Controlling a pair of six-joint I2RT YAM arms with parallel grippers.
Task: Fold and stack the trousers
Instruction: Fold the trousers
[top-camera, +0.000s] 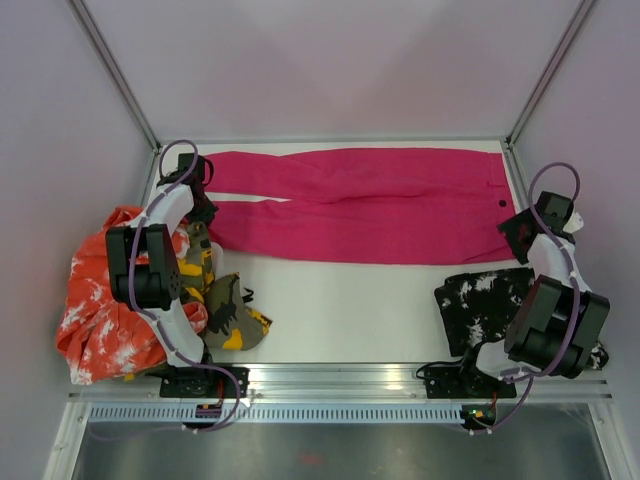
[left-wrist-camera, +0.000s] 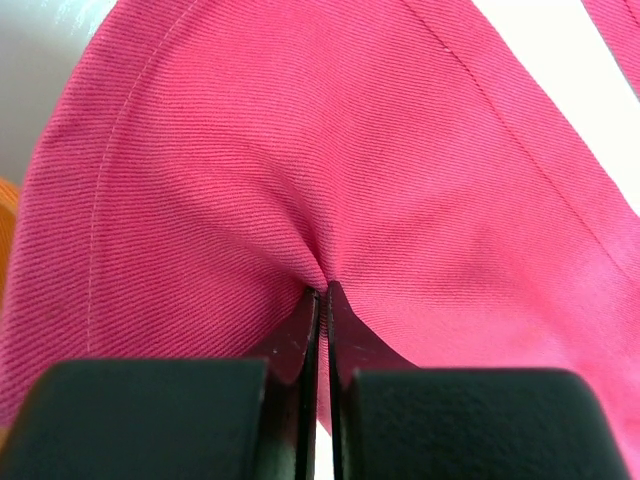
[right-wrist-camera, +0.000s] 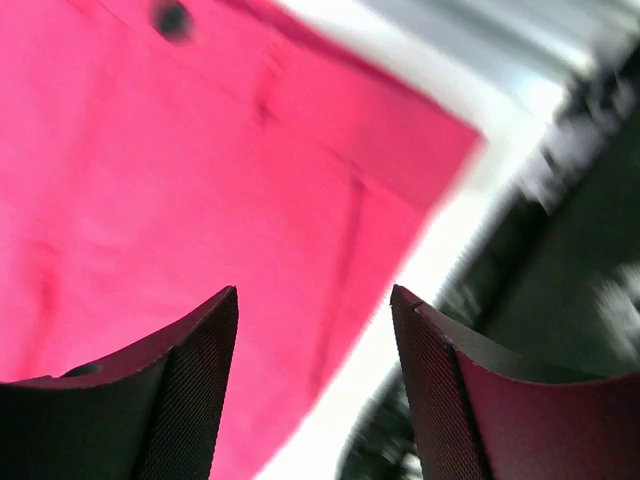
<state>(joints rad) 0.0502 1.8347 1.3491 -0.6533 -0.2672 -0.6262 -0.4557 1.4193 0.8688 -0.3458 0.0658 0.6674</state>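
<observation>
Four pairs of trousers on one table (top-camera: 340, 300), magenta pair (top-camera: 380, 205) flat at the far side, long axis left-right, waist rightward, orange-white pair (top-camera: 100, 300) bunched far left, camouflage pair (top-camera: 235, 315) beside it, black-and-white pair (top-camera: 480, 300) near right, left gripper (left-wrist-camera: 322, 295) pinched on magenta leg cloth, right gripper (right-wrist-camera: 315, 300) with jaws apart over the waist corner.

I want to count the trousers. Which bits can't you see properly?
- Orange trousers: top view, the left arm covers part.
- Black speckled trousers: top view, the right arm hides one side.
- Pink trousers: left wrist view cuts them off; right wrist view is blurred.
- Camouflage trousers: top view, crumpled, shape unclear.
</observation>
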